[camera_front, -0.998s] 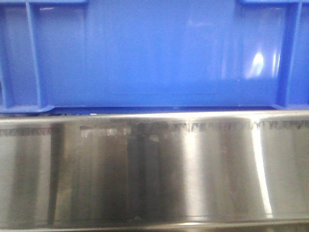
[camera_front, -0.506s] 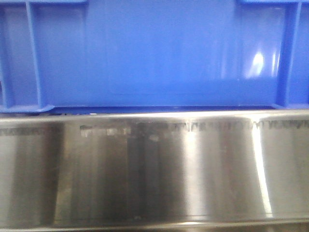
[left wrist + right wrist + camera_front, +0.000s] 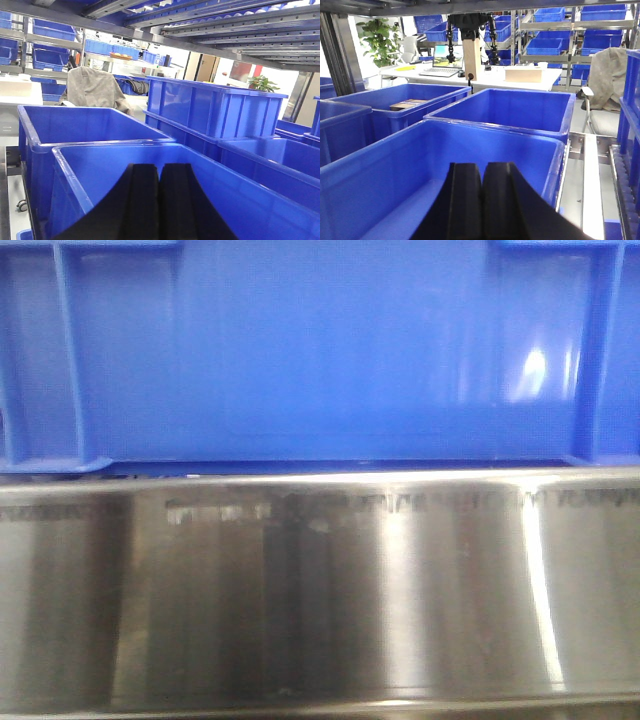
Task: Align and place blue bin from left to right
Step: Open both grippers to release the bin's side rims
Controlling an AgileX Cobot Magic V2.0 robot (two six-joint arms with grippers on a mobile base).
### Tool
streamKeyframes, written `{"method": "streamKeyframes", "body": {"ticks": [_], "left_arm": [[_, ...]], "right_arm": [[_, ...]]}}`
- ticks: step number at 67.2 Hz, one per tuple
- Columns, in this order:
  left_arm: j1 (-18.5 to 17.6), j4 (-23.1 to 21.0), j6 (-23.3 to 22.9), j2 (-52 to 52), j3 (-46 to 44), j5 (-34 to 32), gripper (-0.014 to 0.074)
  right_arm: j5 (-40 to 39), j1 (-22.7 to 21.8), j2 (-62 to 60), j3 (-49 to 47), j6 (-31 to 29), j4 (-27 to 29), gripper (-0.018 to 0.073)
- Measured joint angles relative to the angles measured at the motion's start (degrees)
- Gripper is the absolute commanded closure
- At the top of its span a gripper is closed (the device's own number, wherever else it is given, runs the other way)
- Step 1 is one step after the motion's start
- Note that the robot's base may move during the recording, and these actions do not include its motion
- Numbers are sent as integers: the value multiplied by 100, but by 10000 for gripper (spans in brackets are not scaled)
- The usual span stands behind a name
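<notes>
Front view first: the blue bin (image 3: 320,350) fills the upper half of the picture, very close to the camera. Only its smooth side wall and ribbed corner posts show, so I cannot see what is inside it. Its bottom edge stands just above a shiny steel rail (image 3: 320,590), which crosses the whole lower half. No arm and no claw appear in this view.

Left wrist view: the left gripper (image 3: 159,200) has its two black fingers pressed together, with only a thin line between them and nothing held. It hangs above the open inside of a bin (image 3: 210,200), and this bin looks empty. Behind it stands a second bin (image 3: 80,125), touching rim to rim, also empty as far as I can see. To the right, a taller crate (image 3: 215,110) sits on top of other bins. A chair with a grey jacket (image 3: 92,90) stands behind.

Right wrist view: the right gripper (image 3: 482,200) is also clenched on nothing, over the inside of an empty bin. The next bin (image 3: 515,112) behind it is empty too. A further bin on the left (image 3: 400,100) holds a flat brown thing that I cannot identify.

My judgement: no bin is grasped, so the step is between moves or before a grasp. The next move asks both claws to open, come down on a rim, and push the bin square against its neighbour.
</notes>
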Motion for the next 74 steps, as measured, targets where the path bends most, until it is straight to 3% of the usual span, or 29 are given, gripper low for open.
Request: {"method": "streamKeyframes", "body": {"ticks": [74], "left_arm": [[0, 14, 0, 0, 0, 0, 707]], "right_arm": [[-12, 0, 0, 0, 0, -9, 644]]}}
